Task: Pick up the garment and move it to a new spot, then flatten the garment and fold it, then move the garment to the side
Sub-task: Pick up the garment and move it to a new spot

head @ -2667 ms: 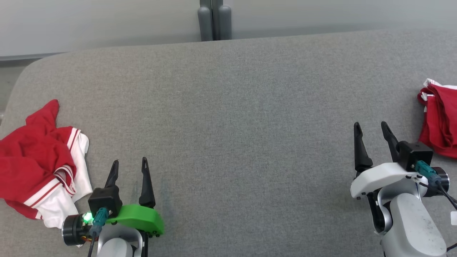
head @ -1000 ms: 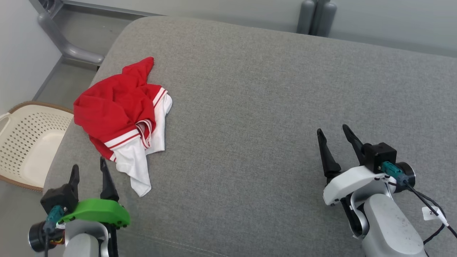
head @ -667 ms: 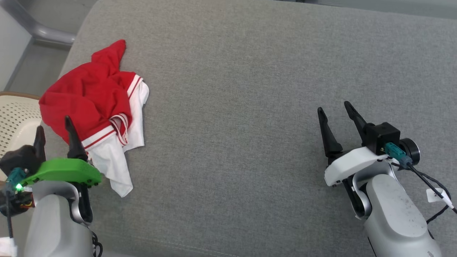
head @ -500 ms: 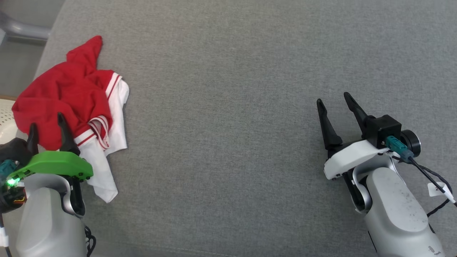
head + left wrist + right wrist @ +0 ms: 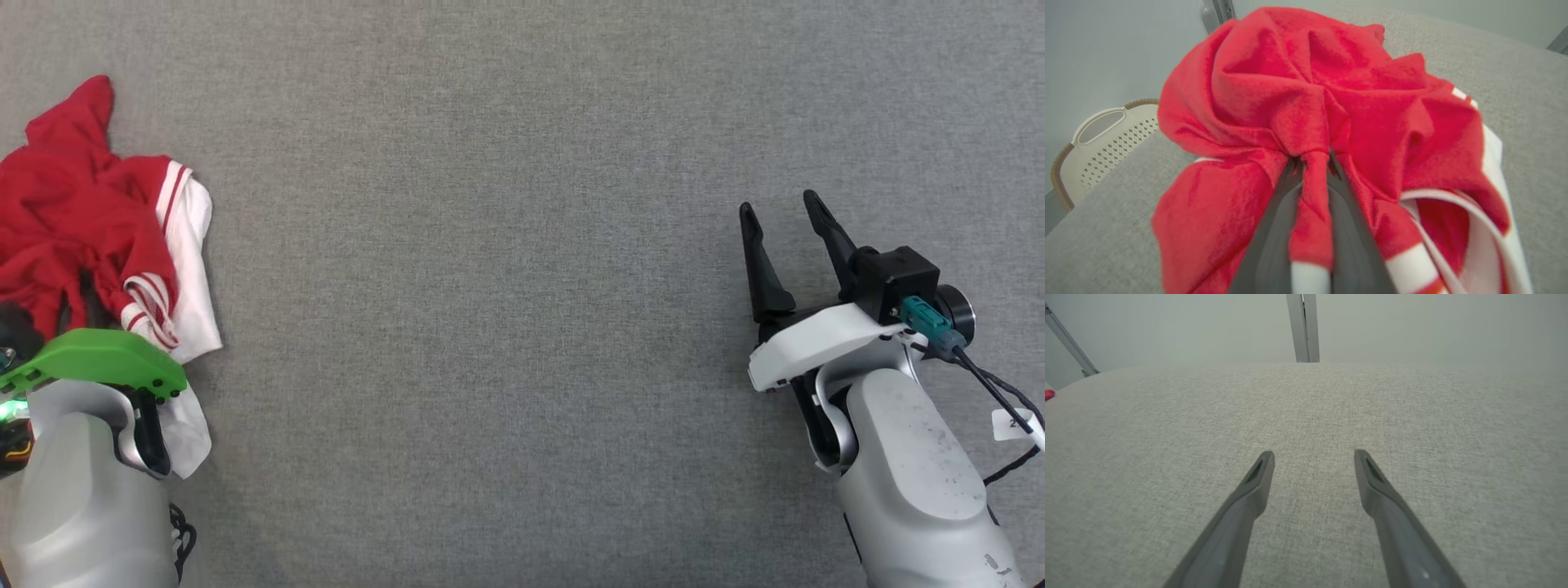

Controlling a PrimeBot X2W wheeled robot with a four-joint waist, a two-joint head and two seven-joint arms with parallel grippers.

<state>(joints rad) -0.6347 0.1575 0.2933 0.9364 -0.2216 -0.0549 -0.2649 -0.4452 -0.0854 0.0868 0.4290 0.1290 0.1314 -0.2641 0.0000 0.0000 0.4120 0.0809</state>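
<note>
**Left gripper pinched on the garment at the pad's left edge**

Your left gripper (image 5: 1314, 157) is closed narrow on the garment (image 5: 73, 196). In the left wrist view its jaws squeeze a fold of red cloth between them, and the fabric bunches up around and beyond the tips. In the head view the tips are buried in the cloth just past the green cover (image 5: 98, 359) on that wrist.

The garment lies crumpled at the far left of the grey pad (image 5: 490, 245), and its left side runs out of the head view. It is red with white panels and red-and-white striped trim. The white part sits on its right and near side and runs down under the green cover. You cannot tell from these views whether any of it has left the pad.

A cream basket (image 5: 1106, 139) stands off the pad's left edge, beyond the garment.

Your right gripper (image 5: 777, 202) is spread wide and holds nothing. It sits over bare pad on the right, well apart from the garment. A grey post (image 5: 1303, 326) rises behind the pad's far edge.
</note>
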